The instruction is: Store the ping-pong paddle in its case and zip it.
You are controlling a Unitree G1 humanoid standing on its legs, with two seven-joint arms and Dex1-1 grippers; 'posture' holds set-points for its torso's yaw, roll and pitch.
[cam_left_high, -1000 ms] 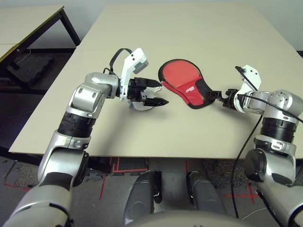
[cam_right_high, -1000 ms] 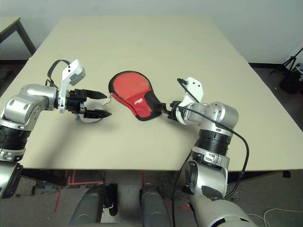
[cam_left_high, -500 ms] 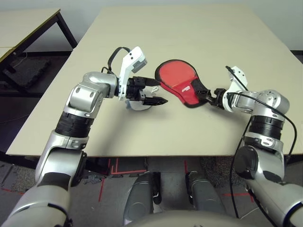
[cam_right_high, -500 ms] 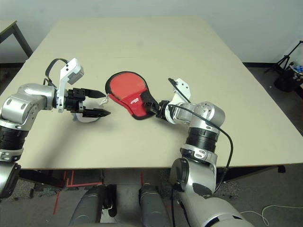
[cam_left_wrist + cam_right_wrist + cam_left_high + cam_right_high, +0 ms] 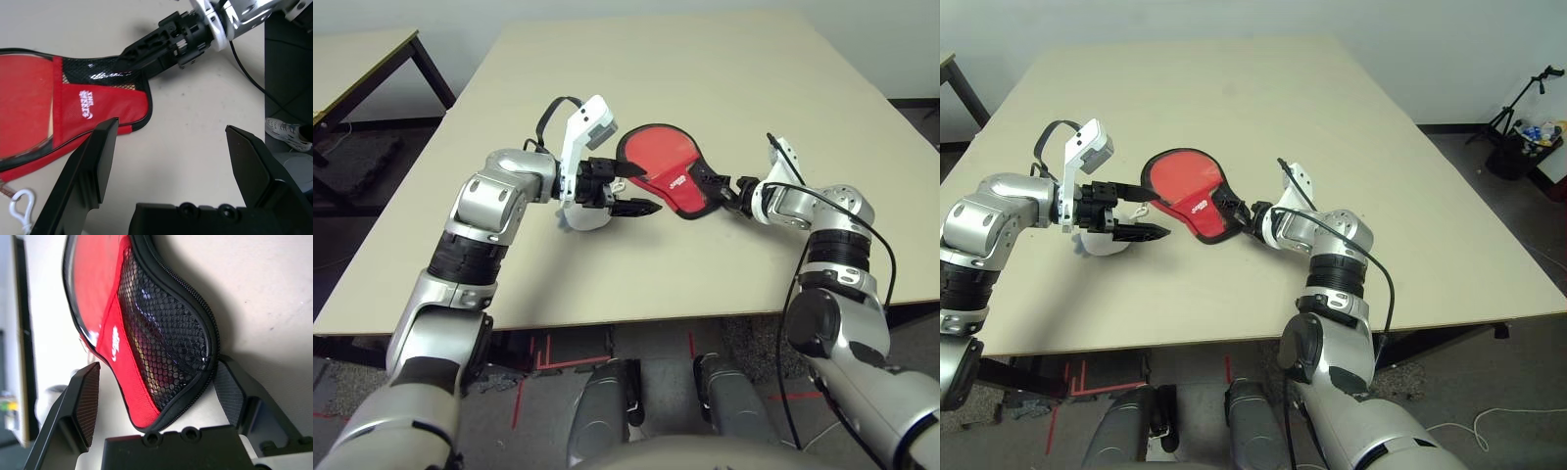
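Paddle handle behind case (image 5: 146,333) mesh

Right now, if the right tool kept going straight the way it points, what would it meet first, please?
Most likely the case: its black mesh end already lies between the open fingers of the right tool, apparently not yet gripped.

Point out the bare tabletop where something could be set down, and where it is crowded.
Free: the wide far stretch of the beige wooden table beyond the paddle-shaped red fabric case, and the near strip along the table's front edge. Crowded: the middle band, where the left end effector and right end effector flank the case.
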